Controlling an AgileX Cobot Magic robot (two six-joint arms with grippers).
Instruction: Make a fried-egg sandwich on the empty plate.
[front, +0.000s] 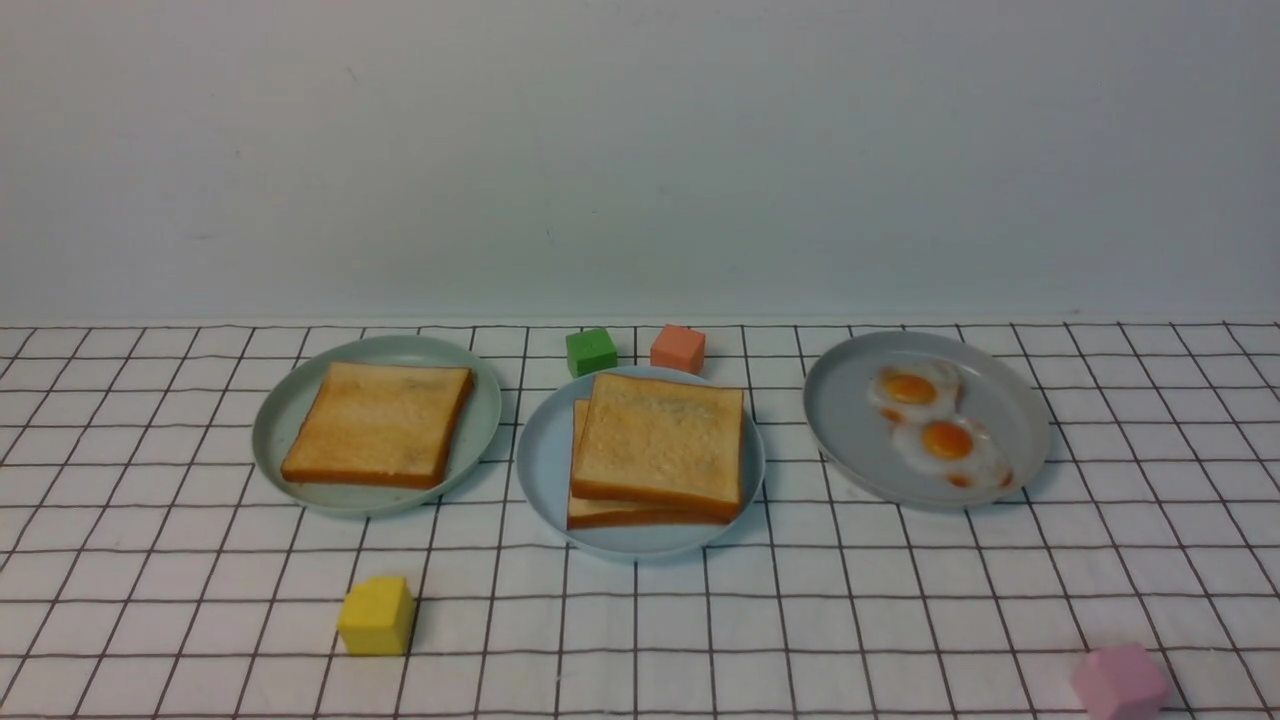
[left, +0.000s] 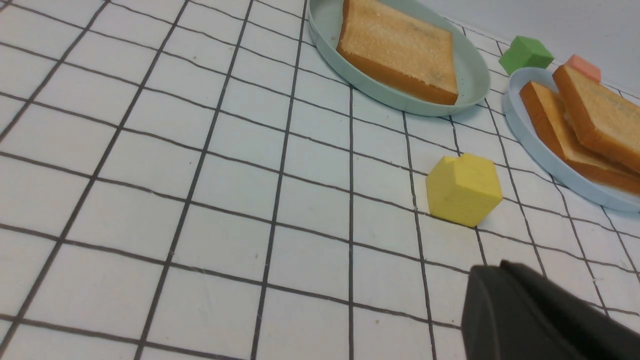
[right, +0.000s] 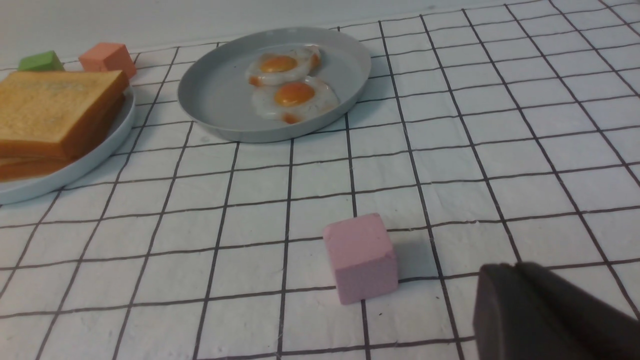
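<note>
The pale sky-blue plate (front: 545, 470) sits at the centre and holds two stacked toast slices (front: 660, 440), the upper one shifted off the lower. I cannot tell whether an egg lies between them. A third toast slice (front: 380, 420) lies on the grey-green plate (front: 280, 420) to the left. Two fried eggs (front: 930, 415) lie on the grey plate (front: 850, 420) to the right. Neither gripper shows in the front view. My left gripper (left: 500, 267) is shut and empty above the cloth near a yellow cube (left: 464, 190). My right gripper (right: 505, 267) is shut and empty beside a pink cube (right: 361, 255).
A green cube (front: 591, 351) and an orange cube (front: 678, 348) stand just behind the blue plate. The yellow cube (front: 377, 615) is front left and the pink cube (front: 1120, 682) front right. A white checked cloth covers the table; a plain wall stands behind.
</note>
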